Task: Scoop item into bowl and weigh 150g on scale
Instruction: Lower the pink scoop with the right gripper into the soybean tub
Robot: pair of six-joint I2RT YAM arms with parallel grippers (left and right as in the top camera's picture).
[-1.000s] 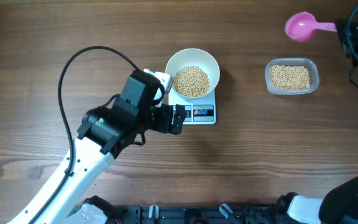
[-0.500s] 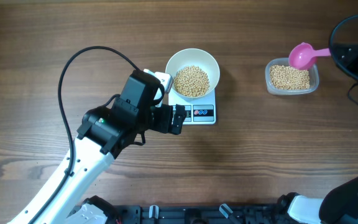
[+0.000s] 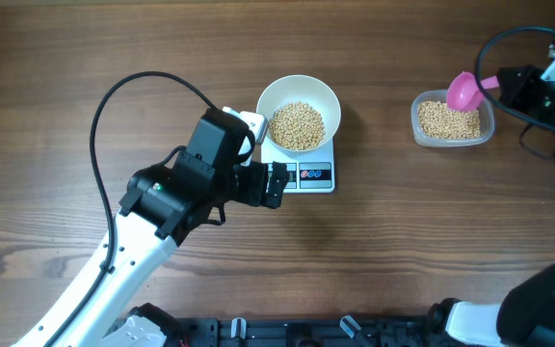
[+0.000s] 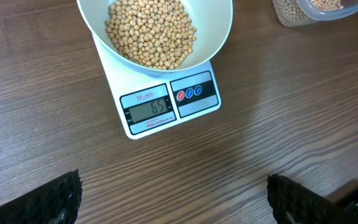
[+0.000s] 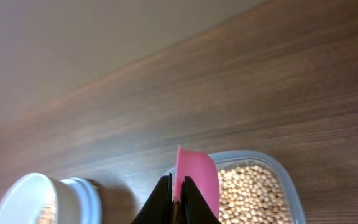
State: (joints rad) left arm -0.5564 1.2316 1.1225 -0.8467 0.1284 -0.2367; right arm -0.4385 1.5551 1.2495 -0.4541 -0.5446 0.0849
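Note:
The white bowl (image 3: pixel 265 100) stands on the scale (image 3: pixel 314 175) and holds a heap of beige beans (image 3: pixel 299 125). In the left wrist view the scale (image 4: pixel 194 94) shows 651 under the bowl (image 4: pixel 221 34). My left gripper (image 3: pixel 277 183) hovers wide open just before the scale's front left, with nothing between its fingers (image 4: pixel 59 198). At the far right my right gripper (image 3: pixel 507 85) is shut on the handle of a pink scoop (image 3: pixel 465 92). The scoop (image 5: pixel 197 180) hangs tilted over the beans (image 5: pixel 250 193) in a clear tub.
The clear plastic tub (image 3: pixel 490 118) of beans sits on the wooden table right of the scale. A black cable (image 3: pixel 143 82) loops over the table behind my left arm. The bowl (image 5: pixel 17 199) appears at the lower left of the right wrist view.
My right gripper has carried the pink scoop down and to the left, from beyond the tub to just above its beans. The left arm has not moved.

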